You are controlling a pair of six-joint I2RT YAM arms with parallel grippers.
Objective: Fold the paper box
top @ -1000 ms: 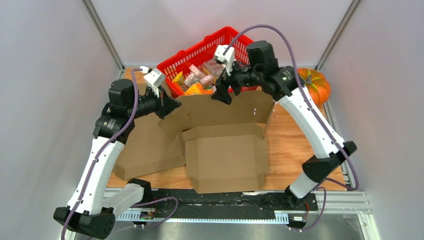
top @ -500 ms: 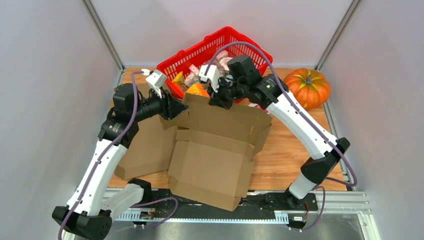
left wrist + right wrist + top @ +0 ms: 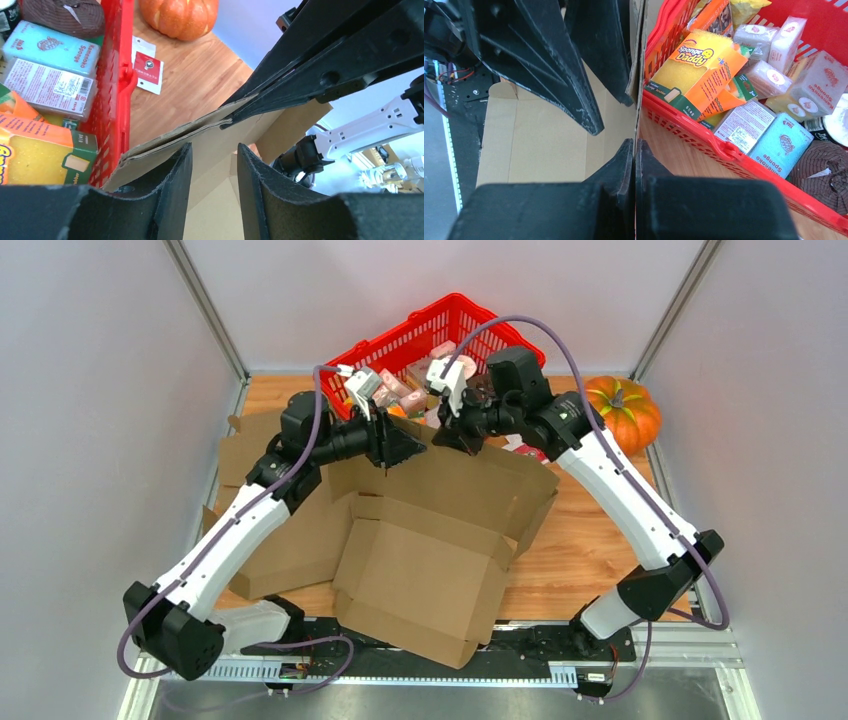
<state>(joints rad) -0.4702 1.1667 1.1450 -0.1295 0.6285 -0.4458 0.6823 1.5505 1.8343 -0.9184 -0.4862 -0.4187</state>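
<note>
Progress: the left hand (image 3: 403,449), released, has slid right along the far flap (image 3: 470,478) of the paper box (image 3: 425,565) to the right hand (image 3: 462,443) clenched on it, readying the fold.

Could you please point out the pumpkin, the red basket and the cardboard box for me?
pumpkin (image 3: 630,420), top external view, its orange side.
red basket (image 3: 400,337), top external view, its left mesh wall.
cardboard box (image 3: 420,575), top external view, its broad near panel.

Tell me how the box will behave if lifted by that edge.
Probably light: the right gripper pinches the box by one thin panel edge. Likely floppy at creases: flaps sit at different angles. It may slide; it overhangs the table's near edge.
</note>
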